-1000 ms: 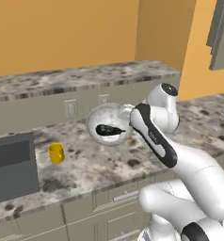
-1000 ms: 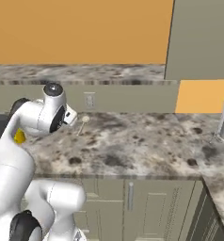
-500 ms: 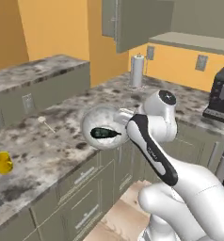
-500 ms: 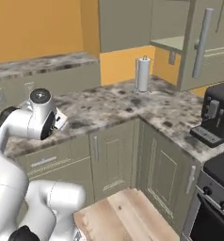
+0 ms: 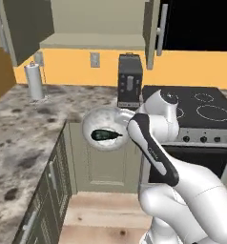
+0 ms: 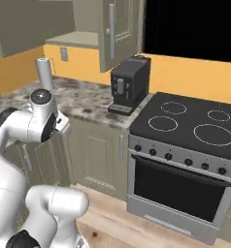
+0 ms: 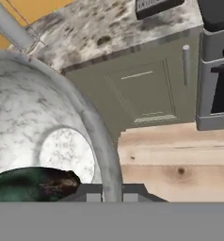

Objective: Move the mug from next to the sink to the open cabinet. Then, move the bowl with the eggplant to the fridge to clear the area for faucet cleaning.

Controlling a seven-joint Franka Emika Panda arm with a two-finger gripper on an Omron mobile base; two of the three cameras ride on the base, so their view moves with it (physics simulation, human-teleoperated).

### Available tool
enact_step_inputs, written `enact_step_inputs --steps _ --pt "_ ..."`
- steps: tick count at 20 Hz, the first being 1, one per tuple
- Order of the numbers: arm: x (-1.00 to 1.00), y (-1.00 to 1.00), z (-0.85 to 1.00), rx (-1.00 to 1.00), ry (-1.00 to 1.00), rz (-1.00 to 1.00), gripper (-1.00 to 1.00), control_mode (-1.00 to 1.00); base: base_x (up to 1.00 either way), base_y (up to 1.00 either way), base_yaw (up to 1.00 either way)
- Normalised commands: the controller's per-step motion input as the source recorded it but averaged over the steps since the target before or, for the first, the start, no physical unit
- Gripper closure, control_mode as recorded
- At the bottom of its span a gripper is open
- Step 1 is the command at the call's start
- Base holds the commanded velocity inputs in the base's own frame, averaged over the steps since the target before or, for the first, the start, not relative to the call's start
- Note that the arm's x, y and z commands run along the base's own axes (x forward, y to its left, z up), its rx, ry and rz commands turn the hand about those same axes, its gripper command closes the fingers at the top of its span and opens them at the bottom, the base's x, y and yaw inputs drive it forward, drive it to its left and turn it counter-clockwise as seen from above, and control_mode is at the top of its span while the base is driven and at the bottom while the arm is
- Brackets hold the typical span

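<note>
The white, grey-speckled bowl [image 5: 102, 127] hangs in the air in front of the counter corner, tilted towards me, with the dark eggplant [image 5: 105, 135] lying in it. My gripper [image 5: 128, 127] is shut on the bowl's right rim. In the hand view the bowl [image 7: 48, 122] takes up the left side, its rim runs down between my fingertips [image 7: 92, 194], and the eggplant [image 7: 34, 184] lies at the bottom left. My gripper [image 7: 112, 195] pinches that rim. The open cabinet [image 5: 94, 42] is on the wall above, its doors swung out, and its door with a bar handle [image 6: 111, 30] stands open.
A black coffee machine [image 5: 130, 81] stands on the speckled counter [image 5: 20, 128] next to a stove [image 5: 201, 112] with an oven [image 6: 180, 181]. A paper towel roll [image 5: 35, 81] is at the back left. Grey-green base cabinets [image 7: 142, 94] and wooden floor [image 5: 101, 217] lie below.
The whole picture has swung round with the base: the stove and coffee machine have come into view. The bowl with the eggplant stays in my shut gripper.
</note>
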Motion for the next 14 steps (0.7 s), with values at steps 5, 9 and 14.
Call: enact_step_inputs --steps 5,9,14 --pt "0.00 0.00 0.00 0.00 0.00 0.00 1.00 1.00 -0.22 0.17 -0.95" --pt "0.00 0.00 0.00 0.00 0.00 0.00 1.00 1.00 -0.22 0.06 -0.91" --pt "0.00 0.00 0.00 0.00 0.00 0.00 1.00 1.00 -0.07 0.04 -0.94"
